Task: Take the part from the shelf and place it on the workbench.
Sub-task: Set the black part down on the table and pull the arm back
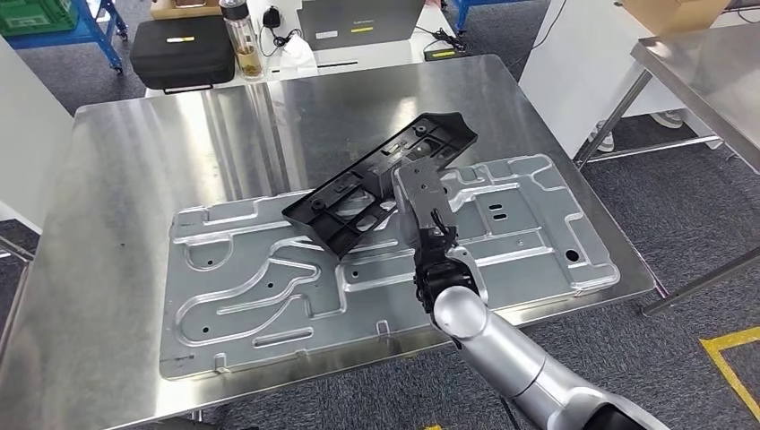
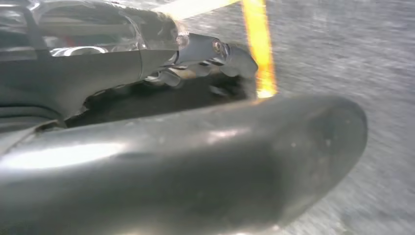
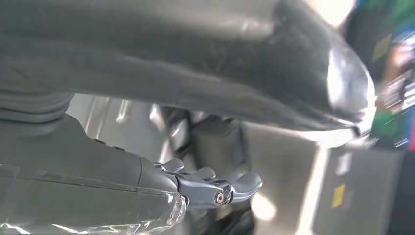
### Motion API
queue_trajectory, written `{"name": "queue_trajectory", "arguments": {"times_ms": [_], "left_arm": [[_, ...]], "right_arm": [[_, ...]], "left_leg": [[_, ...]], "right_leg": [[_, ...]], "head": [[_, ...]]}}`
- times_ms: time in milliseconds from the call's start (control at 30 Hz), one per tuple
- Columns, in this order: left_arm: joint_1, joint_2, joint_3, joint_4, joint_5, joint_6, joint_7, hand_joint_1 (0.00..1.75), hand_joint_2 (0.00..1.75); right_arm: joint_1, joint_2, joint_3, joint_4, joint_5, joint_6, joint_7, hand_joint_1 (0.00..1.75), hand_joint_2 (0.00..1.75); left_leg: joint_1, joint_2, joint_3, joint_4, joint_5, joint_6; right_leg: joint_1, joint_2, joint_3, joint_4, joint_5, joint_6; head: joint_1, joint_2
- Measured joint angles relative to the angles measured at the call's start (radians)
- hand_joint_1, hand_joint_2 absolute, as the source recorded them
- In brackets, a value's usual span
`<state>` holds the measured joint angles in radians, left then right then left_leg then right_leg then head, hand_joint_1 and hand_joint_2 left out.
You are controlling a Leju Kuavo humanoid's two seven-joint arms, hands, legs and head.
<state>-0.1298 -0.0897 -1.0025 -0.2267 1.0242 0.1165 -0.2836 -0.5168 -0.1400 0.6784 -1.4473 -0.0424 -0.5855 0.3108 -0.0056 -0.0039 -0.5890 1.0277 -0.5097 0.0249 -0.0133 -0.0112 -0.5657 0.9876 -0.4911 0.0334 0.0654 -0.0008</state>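
Note:
A long black plastic part (image 1: 367, 184) lies slanted over a stamped silver metal panel (image 1: 269, 287) on the steel workbench (image 1: 134, 170). My right hand (image 1: 423, 202) reaches in from below and is open by the part at its middle right edge. In the right wrist view the dark part (image 3: 215, 139) sits between the thick thumb (image 3: 205, 73) and the straight fingers (image 3: 220, 188) of my right hand (image 3: 122, 166). My left hand (image 2: 98, 73) hangs over grey carpet with its fingers (image 2: 230, 56) loosely extended and nothing in them.
At the back of the bench stand a black case (image 1: 184, 49), a clear bottle (image 1: 242, 40) and a laptop (image 1: 358, 22). Another steel table (image 1: 708, 72) is at the right. Yellow floor tape (image 1: 730, 354) marks the carpet.

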Motion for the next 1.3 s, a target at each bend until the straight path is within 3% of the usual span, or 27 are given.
{"name": "queue_trajectory", "arguments": {"times_ms": [33, 100, 167, 233, 267, 300, 333, 400, 433, 500, 600, 667, 733, 767, 800, 833, 900, 967, 1067, 1133, 1233, 1267, 1300], "left_arm": [[0.000, 0.002, 0.000, 0.000, 0.001, 0.010, 0.023, 0.00, 0.00], [-0.002, 0.004, 0.000, 0.000, -0.002, 0.023, 0.043, 0.00, 0.00], [-0.003, 0.005, 0.000, 0.000, -0.004, 0.031, 0.047, 0.00, 0.00], [-0.003, 0.006, 0.000, 0.000, -0.005, 0.035, 0.047, 0.00, 0.00], [-0.003, 0.007, 0.000, 0.000, -0.005, 0.038, 0.047, 0.00, 0.00], [-0.003, 0.007, 0.000, 0.000, -0.005, 0.040, 0.046, 0.00, 0.00], [-0.003, 0.007, 0.000, 0.000, -0.005, 0.041, 0.045, 0.00, 0.00], [-0.004, 0.007, 0.000, 0.000, -0.005, 0.043, 0.043, 0.00, 0.00], [-0.004, 0.007, 0.000, 0.000, -0.005, 0.043, 0.043, 0.00, 0.00], [-0.004, 0.008, 0.000, 0.000, -0.005, 0.043, 0.043, 0.00, 0.00], [-0.004, 0.010, 0.000, 0.000, -0.005, 0.043, 0.046, 0.00, 0.00], [-0.006, 0.013, 0.000, 0.000, -0.005, 0.043, 0.047, 0.00, 0.00], [-0.010, 0.015, 0.000, 0.000, -0.005, 0.043, 0.048, 0.00, 0.00], [-0.012, 0.017, 0.000, 0.000, -0.004, 0.043, 0.049, 0.00, 0.00], [-0.013, 0.018, 0.000, 0.000, -0.004, 0.043, 0.050, 0.00, 0.00], [-0.013, 0.019, 0.000, 0.000, -0.003, 0.043, 0.052, 0.00, 0.00], [-0.009, 0.021, 0.000, 0.000, -0.002, 0.043, 0.055, 0.00, 0.00], [-0.004, 0.023, 0.000, 0.001, 0.000, 0.043, 0.056, 0.00, 0.00], [0.001, 0.024, 0.000, 0.001, 0.005, 0.043, 0.056, 0.00, 0.00], [0.002, 0.024, 0.000, 0.002, 0.008, 0.043, 0.056, 0.00, 0.00], [0.002, 0.025, 0.000, 0.004, 0.010, 0.043, 0.057, 0.00, 0.00], [0.002, 0.026, 0.000, 0.004, 0.011, 0.043, 0.057, 0.00, 0.00], [0.003, 0.027, 0.000, 0.004, 0.011, 0.043, 0.057, 0.00, 0.00]], "right_arm": [[0.003, -0.011, 0.004, -0.041, -0.027, 0.000, -0.013, 0.00, 0.00], [0.008, -0.032, 0.011, -0.122, -0.068, -0.008, -0.038, 0.00, 0.87], [0.013, -0.057, 0.017, -0.195, -0.094, -0.019, -0.066, 0.00, 1.75], [0.026, -0.080, 0.023, -0.258, -0.113, -0.029, -0.094, 0.00, 1.75], [0.035, -0.089, 0.026, -0.286, -0.119, -0.032, -0.107, 0.00, 1.75], [0.044, -0.097, 0.029, -0.312, -0.124, -0.034, -0.119, 0.00, 1.75], [0.051, -0.105, 0.032, -0.336, -0.128, -0.036, -0.131, 0.00, 1.75], [0.062, -0.118, 0.036, -0.380, -0.134, -0.038, -0.154, 0.00, 1.75], [0.068, -0.123, 0.036, -0.399, -0.139, -0.041, -0.167, 0.00, 1.75], [0.087, -0.130, 0.035, -0.430, -0.151, -0.048, -0.195, 0.00, 1.75], [0.117, -0.140, 0.031, -0.468, -0.169, -0.053, -0.232, 0.00, 1.75], [0.129, -0.145, 0.028, -0.488, -0.175, -0.053, -0.241, 0.00, 1.75], [0.142, -0.149, 0.027, -0.502, -0.181, -0.052, -0.248, 0.00, 1.75], [0.150, -0.150, 0.025, -0.507, -0.185, -0.052, -0.253, 0.00, 1.75], [0.159, -0.151, 0.023, -0.512, -0.190, -0.052, -0.259, 0.00, 1.75], [0.168, -0.152, 0.020, -0.516, -0.196, -0.052, -0.267, 0.00, 1.75], [0.186, -0.154, 0.011, -0.528, -0.206, -0.052, -0.283, 0.00, 1.75], [0.205, -0.157, 0.003, -0.541, -0.213, -0.050, -0.299, 0.00, 1.75], [0.240, -0.164, -0.010, -0.557, -0.224, -0.045, -0.322, 0.00, 1.75], [0.264, -0.168, -0.019, -0.565, -0.235, -0.040, -0.338, 0.00, 1.75], [0.293, -0.173, -0.034, -0.571, -0.247, -0.032, -0.357, 0.00, 1.75], [0.300, -0.173, -0.038, -0.571, -0.249, -0.031, -0.361, 0.00, 1.75], [0.306, -0.173, -0.040, -0.571, -0.251, -0.030, -0.363, 0.00, 1.75]], "left_leg": [[0.000, 0.000, 0.001, -0.002, 0.003, 0.003], [0.005, 0.000, 0.008, -0.016, 0.013, 0.010], [0.010, 0.001, 0.015, -0.029, 0.021, 0.015], [0.011, -0.002, 0.016, -0.031, 0.022, 0.017], [0.011, -0.003, 0.016, -0.030, 0.022, 0.017], [0.011, -0.005, 0.017, -0.030, 0.022, 0.017], [0.011, -0.007, 0.017, -0.029, 0.022, 0.016], [0.011, -0.010, 0.017, -0.026, 0.019, 0.011], [0.010, -0.011, 0.015, -0.024, 0.017, 0.006], [0.009, -0.012, 0.012, -0.022, 0.020, -0.006], [0.012, -0.008, 0.009, -0.016, 0.012, -0.022], [0.013, 0.000, -0.011, 0.042, -0.043, -0.032], [0.014, 0.004, -0.048, 0.164, -0.119, -0.039], [0.014, 0.004, -0.062, 0.218, -0.142, -0.042], [0.015, 0.004, -0.061, 0.242, -0.146, -0.045], [0.016, 0.004, -0.043, 0.230, -0.132, -0.047], [0.022, 0.005, 0.030, 0.119, -0.080, -0.052], [0.024, 0.001, 0.084, 0.019, -0.054, -0.049], [0.021, -0.006, 0.082, -0.003, -0.048, -0.032], [0.021, -0.006, 0.068, -0.005, -0.034, -0.013], [0.015, -0.004, 0.038, -0.007, -0.010, 0.012], [0.010, -0.004, 0.028, -0.006, -0.002, 0.017], [0.005, -0.003, 0.017, -0.006, 0.007, 0.020]], "right_leg": [[0.000, 0.000, 0.001, -0.001, 0.002, 0.003], [-0.001, 0.003, -0.001, 0.007, -0.009, 0.010], [-0.002, 0.007, -0.029, 0.077, -0.062, 0.014], [-0.003, 0.008, -0.082, 0.203, -0.123, 0.018], [-0.004, 0.009, -0.101, 0.249, -0.135, 0.020], [-0.005, 0.009, -0.108, 0.265, -0.126, 0.021], [-0.006, 0.009, -0.099, 0.243, -0.098, 0.021], [-0.007, 0.009, -0.045, 0.126, -0.026, 0.017], [-0.005, 0.011, -0.018, 0.069, -0.004, 0.013], [0.000, 0.013, 0.008, 0.014, 0.005, 0.004], [-0.001, 0.010, 0.012, -0.004, 0.011, -0.008], [-0.005, 0.006, 0.011, -0.016, 0.019, -0.022], [-0.004, 0.002, 0.002, -0.014, 0.025, -0.031], [-0.004, 0.000, -0.003, -0.011, 0.027, -0.033], [-0.005, -0.001, -0.009, -0.007, 0.029, -0.033], [-0.006, -0.002, -0.015, -0.002, 0.030, -0.032], [-0.008, -0.002, -0.028, 0.011, 0.033, -0.028], [-0.007, 0.000, -0.042, 0.022, 0.039, -0.016], [-0.005, 0.000, -0.053, 0.022, 0.059, 0.004], [-0.007, 0.001, -0.064, 0.039, 0.034, 0.014], [-0.006, 0.003, -0.105, 0.193, -0.098, 0.018], [-0.005, 0.003, -0.114, 0.250, -0.130, 0.017], [-0.002, 0.004, -0.113, 0.285, -0.141, 0.012]], "head": [[-0.001, 0.000], [-0.001, 0.000], [0.005, 0.000], [0.011, 0.000], [0.013, 0.000], [0.014, 0.000], [0.016, 0.000], [0.022, 0.000], [0.024, 0.000], [0.027, 0.000], [0.026, 0.000], [0.017, 0.000], [0.002, 0.000], [-0.003, 0.000], [-0.006, 0.000], [-0.008, 0.000], [-0.012, 0.000], [-0.017, 0.000], [-0.016, 0.000], [-0.013, 0.000], [0.005, 0.000], [0.010, 0.000], [0.015, 0.000]]}}
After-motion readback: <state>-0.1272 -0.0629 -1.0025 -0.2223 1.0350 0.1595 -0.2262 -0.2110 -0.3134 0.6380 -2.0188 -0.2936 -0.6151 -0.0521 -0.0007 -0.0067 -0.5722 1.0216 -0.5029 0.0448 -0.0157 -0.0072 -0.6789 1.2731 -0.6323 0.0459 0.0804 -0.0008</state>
